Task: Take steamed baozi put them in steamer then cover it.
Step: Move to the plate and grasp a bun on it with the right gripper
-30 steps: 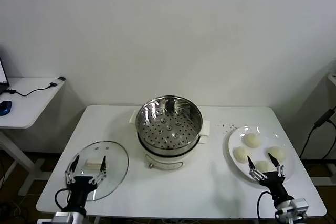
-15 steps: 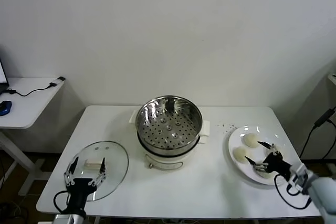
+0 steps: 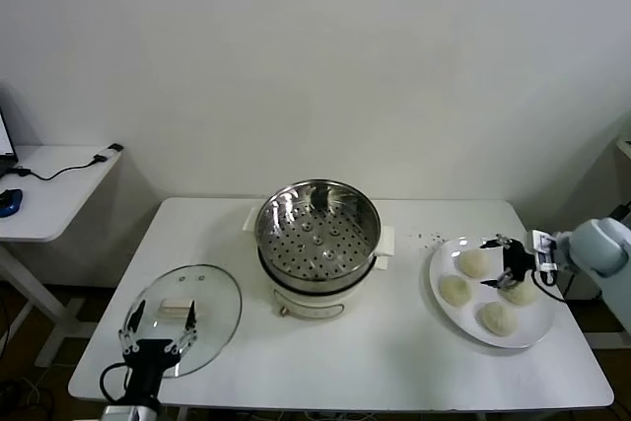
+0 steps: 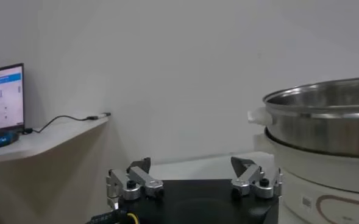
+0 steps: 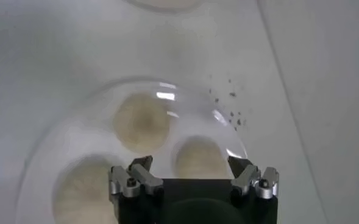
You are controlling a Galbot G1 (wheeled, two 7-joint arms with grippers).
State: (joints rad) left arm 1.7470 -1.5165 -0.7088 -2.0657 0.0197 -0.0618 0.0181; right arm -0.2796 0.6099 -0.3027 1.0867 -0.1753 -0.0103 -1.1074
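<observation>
The steamed baozi point(image 3: 476, 262) — four of them as I count from the head view — all lie on the white plate point(image 3: 446, 263) at the right end of the white table point(image 3: 385, 352), none in the steamer point(image 3: 317, 232). The right gripper point(image 3: 501, 265) reaches in from the right edge and hangs over the plate between the far bun and the one nearest the right rim, its fingers spread apart and closed on nothing that I can see. In the right wrist view the right gripper point(image 5: 191, 176) looks down on the plate with both fingertips point(image 5: 141, 172) wide apart; one bun point(image 5: 200, 157) sits between them and lower, another bun point(image 5: 141, 123) lies just beyond, and a third point(image 5: 81, 190) is off to the side, partly cut by the frame. A scatter of dark specks point(image 5: 227, 100) marks the table beside the plate's rim. The steamer stands in the middle of the table on its white cooker base point(image 3: 311, 303), the perforated bottom bare. The cover point(image 3: 187, 315) lies flat on the table at the left, well apart from the steamer, handle up. The left gripper point(image 3: 156, 329) waits at the near edge of the cover, fingers released and open — the left wrist view shows them spread with the steamer wall point(image 4: 325, 119) off to one side.
</observation>
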